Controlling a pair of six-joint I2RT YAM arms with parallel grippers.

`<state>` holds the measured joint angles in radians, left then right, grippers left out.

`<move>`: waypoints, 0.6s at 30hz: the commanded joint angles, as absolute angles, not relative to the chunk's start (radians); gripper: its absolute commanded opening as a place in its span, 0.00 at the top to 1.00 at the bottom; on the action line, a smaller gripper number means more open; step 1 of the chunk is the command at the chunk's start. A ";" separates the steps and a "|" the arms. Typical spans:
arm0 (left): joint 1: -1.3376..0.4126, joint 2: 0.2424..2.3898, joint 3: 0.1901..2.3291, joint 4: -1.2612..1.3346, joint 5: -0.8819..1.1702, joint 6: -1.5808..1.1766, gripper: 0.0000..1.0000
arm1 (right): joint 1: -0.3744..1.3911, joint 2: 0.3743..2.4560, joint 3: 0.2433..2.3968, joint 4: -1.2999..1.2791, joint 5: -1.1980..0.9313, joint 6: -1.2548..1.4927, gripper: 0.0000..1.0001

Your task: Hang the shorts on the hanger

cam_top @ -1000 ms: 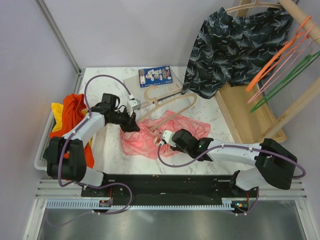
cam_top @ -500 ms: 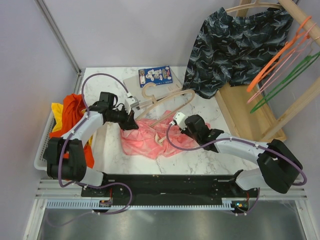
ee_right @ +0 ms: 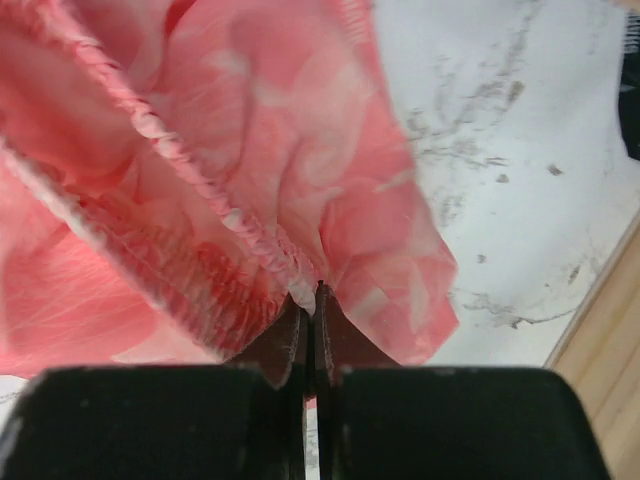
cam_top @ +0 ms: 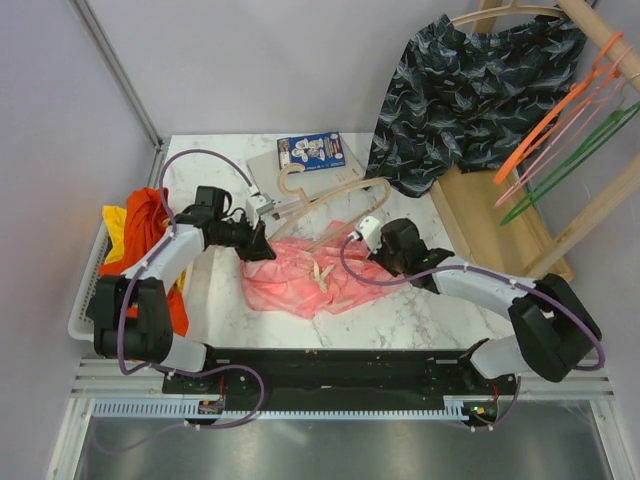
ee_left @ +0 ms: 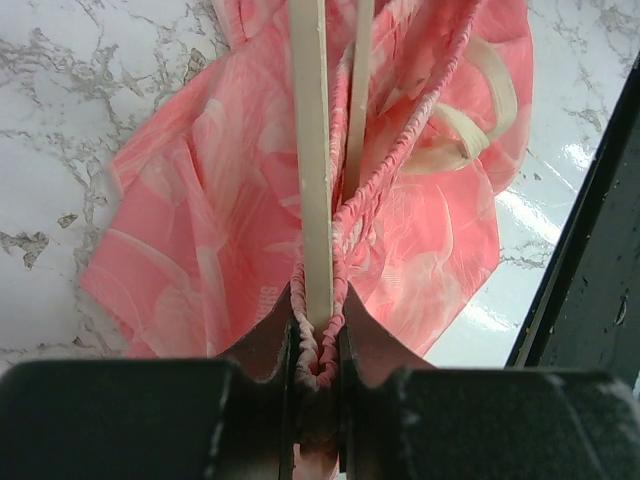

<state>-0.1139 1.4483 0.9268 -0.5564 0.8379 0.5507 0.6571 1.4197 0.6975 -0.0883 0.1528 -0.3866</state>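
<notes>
**waistband pinned at one end, other end waiting to go over the hanger**

from where i stand the shorts (cam_top: 315,275) lie crumpled on the marble surface (cam_top: 430,300), in the middle between the two arms. the hanger (cam_top: 335,195) lies on the far side of them. its hook points to the far left, its right shoulder is bare, and its other end runs down into the pink cloth.

the left end effector (cam_top: 263,247) is clenched at the left edge of the shorts. its wrist view shows the elastic waistband bunched in the jaws against the pale bar of the hanger (ee_left: 308,150), so cloth and bar are pinched together. the shorts (ee_left: 200,210) fan out beyond it and the drawstring (ee_left: 490,90) loops off to one side.

the right end effector (cam_top: 372,256) sits at the right end of the shorts. its wrist view shows the right end effector (ee_right: 310,312) clamped tight on a gathered fold of the shorts (ee_right: 300,150) beside the elastic hem, with bare surface (ee_right: 500,150) beyond.

i'd say this is the dressing step. one end of the waist looks anchored on the hanger, while the right shoulder has no cloth over it.

the next move probably falls to the right arm. it would need to draw its fold out to the right, stretch the elastic and hook it over the bare shoulder while the left grip holds firm. the thin fold could slip out, or the hanger could twist under the pull.
</notes>
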 commanded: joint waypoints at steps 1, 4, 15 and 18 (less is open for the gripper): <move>-0.035 1.416 0.945 -0.596 0.902 0.653 0.98 | 0.540 1.275 0.741 -0.190 0.088 -0.325 1.00; -0.002 1.413 0.965 -0.672 0.905 0.754 0.98 | 0.473 1.227 0.736 -0.247 0.051 -0.293 1.00; 0.054 1.307 0.910 -0.817 0.879 1.057 0.98 | 0.232 1.405 0.842 -0.327 -0.055 -0.141 1.00; 0.067 1.302 0.902 -0.870 0.833 1.158 0.98 | 0.206 1.433 0.854 -0.328 -0.054 -0.121 1.00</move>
<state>-0.0032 1.3373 0.9154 -0.7666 0.9730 0.9604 0.2955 1.3983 0.8204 -0.2478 -0.1951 -0.1387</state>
